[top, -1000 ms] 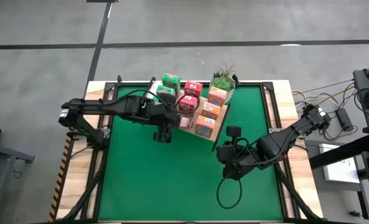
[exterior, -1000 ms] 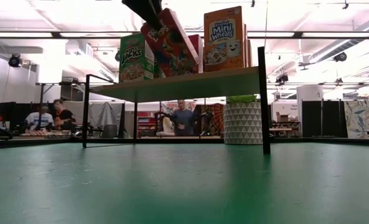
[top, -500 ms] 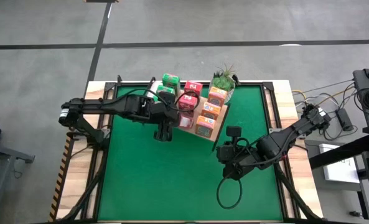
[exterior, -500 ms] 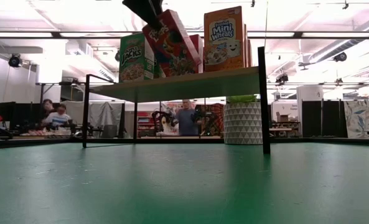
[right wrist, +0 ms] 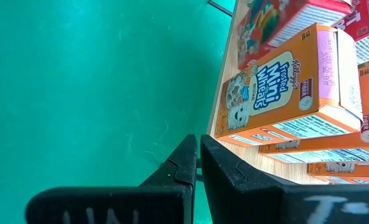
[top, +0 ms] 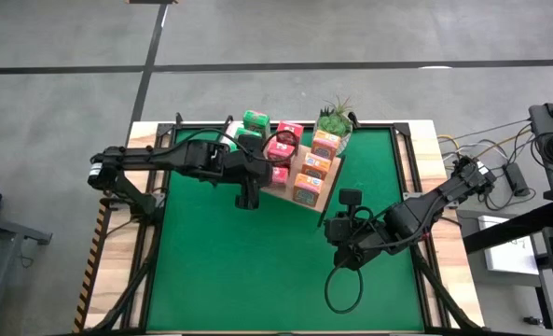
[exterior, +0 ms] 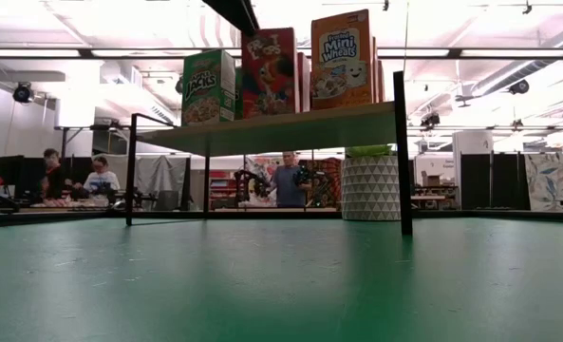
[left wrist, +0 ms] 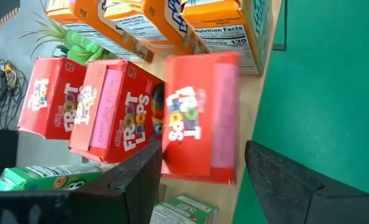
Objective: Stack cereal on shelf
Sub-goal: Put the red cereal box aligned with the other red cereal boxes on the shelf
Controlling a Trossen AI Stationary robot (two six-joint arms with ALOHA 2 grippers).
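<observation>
Item: cereal, small printed card boxes in three colours, stored upright on the shelf [top: 324,194] at upper centre of the high view.

- Green boxes [top: 255,120]: far-left column of the shelf; the front one reads at upper left-centre of the low view [exterior: 208,86].
- Red boxes [left wrist: 103,115]: middle column. The front red box [left wrist: 200,118] stands upright and free on the board in the low view [exterior: 269,73], near its front edge.
- Orange boxes [top: 316,165]: right column, beside the plant [top: 333,116]; the front one is large at right in the right wrist view [right wrist: 284,87].

Handling, judged: thin card, probably light, stiff along edges and corners, soft across the broad printed faces, which would dent under a hard pinch. Glossy print, so likely slippery. Tall and narrow, so easily tipped into its neighbours. Best hold: across the narrow sides near the top, well clear of adjoining boxes.

Left hand [left wrist: 200,180]: over the front red box, fingers [left wrist: 131,183] spread wider than the box, one on either side, gripping nothing.

Right hand [right wrist: 196,165]: high over the green counter [top: 257,271], lower right of the shelf, fingers pressed together, empty.
</observation>
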